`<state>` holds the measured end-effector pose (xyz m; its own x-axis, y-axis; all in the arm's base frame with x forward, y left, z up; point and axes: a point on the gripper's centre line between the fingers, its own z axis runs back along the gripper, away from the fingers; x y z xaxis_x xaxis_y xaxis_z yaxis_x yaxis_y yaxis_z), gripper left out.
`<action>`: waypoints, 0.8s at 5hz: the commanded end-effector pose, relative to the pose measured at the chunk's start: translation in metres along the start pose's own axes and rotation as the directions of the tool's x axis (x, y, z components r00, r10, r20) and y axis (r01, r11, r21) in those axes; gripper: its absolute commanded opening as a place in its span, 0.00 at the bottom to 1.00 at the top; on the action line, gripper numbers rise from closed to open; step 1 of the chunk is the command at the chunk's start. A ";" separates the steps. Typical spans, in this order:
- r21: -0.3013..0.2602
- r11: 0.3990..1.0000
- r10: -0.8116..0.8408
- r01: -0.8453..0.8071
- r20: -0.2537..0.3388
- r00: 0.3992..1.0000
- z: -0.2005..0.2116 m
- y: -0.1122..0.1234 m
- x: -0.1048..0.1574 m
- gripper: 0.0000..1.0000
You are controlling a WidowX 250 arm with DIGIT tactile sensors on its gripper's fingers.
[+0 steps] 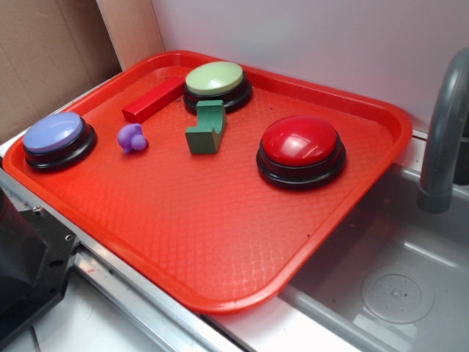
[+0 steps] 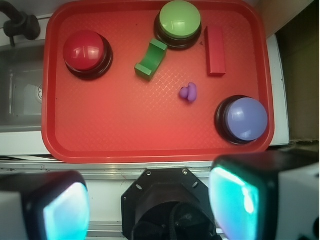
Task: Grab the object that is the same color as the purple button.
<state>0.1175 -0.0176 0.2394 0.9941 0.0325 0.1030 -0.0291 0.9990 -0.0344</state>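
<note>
Currently the jaws stand open, far above the tray (image 2: pixel 55 100). Risk: the small purple piece (image 2: pixel 189 92) may roll aside, or the purple button (image 2: pixel 245 119) nearby gets nudged.

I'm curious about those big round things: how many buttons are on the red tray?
3. The purple button sits at the tray's left edge, the green button at the back, and the red button toward the right. None seem hidden.

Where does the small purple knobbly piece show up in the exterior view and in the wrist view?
Exterior: the purple piece lies left of centre on the tray, just right of the purple button.
Wrist: the piece sits right of centre, up-left of the button.
Shared landmark: the green notched block.
</note>
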 end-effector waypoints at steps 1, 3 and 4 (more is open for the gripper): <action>0.000 1.000 0.000 0.000 0.000 1.000 0.000 0.000 0.000 1.00; 0.051 0.995 -0.086 0.087 -0.013 0.996 -0.044 0.033 0.023 1.00; 0.090 0.993 -0.077 0.076 0.014 0.997 -0.071 0.052 0.035 1.00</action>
<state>0.1546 0.0297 0.1655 0.9940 -0.0478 0.0986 0.0428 0.9977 0.0527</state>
